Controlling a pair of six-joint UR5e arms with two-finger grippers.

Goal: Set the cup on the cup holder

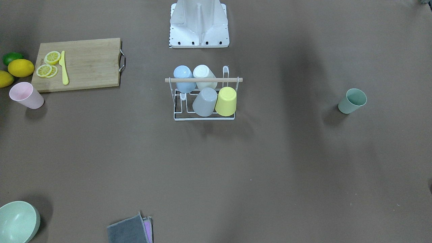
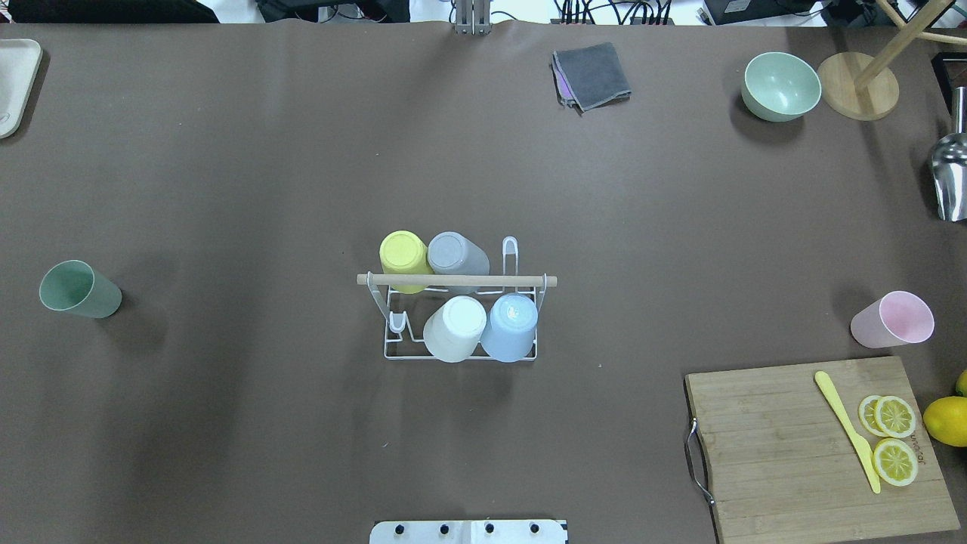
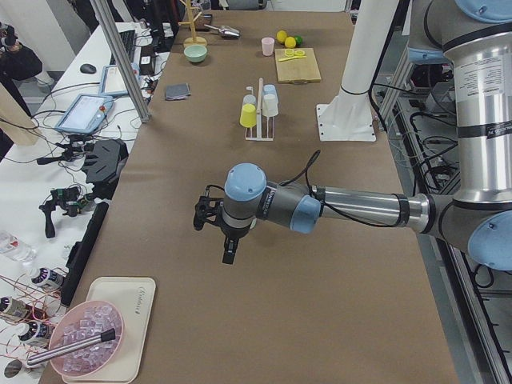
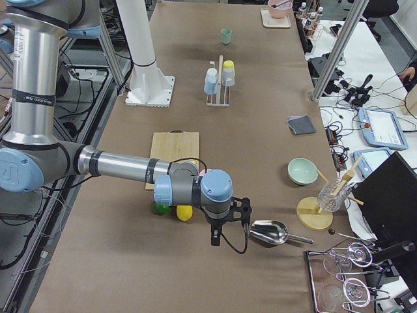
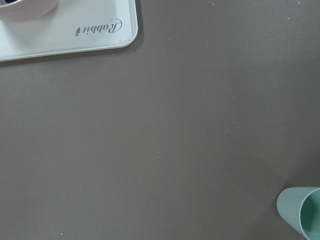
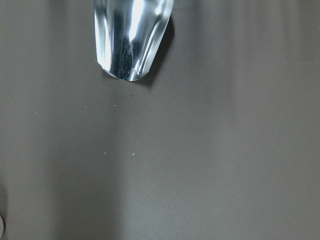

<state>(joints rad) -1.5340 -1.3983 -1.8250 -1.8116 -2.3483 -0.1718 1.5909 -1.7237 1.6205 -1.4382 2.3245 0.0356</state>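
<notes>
**Both arms poised over the table ends, cup holder at mid-table**

In the left-end view, the near left arm reaches across the frame from the right edge with its wrist bent down. The left gripper [image 3: 229, 250] hangs above the bare brown table [image 3: 264, 320] at centre frame, and this view does not show whether its fingers are apart or together. In the right-end view, the near right arm stretches in from the left edge. The right gripper [image 4: 215, 236] points down just beside a metal scoop [image 4: 268, 232] at lower centre, its opening equally unclear. The cup holder [image 2: 457, 280] stands at the centre of the overhead frame, carrying an upturned yellow cup [image 2: 403, 253], grey cup [image 2: 455, 253], white cup [image 2: 457, 325] and blue cup [image 2: 511, 325]. A green cup [image 2: 78, 290] stands at mid-left and a pink cup [image 2: 893, 319] at mid-right, both well apart from the holder.
</notes>
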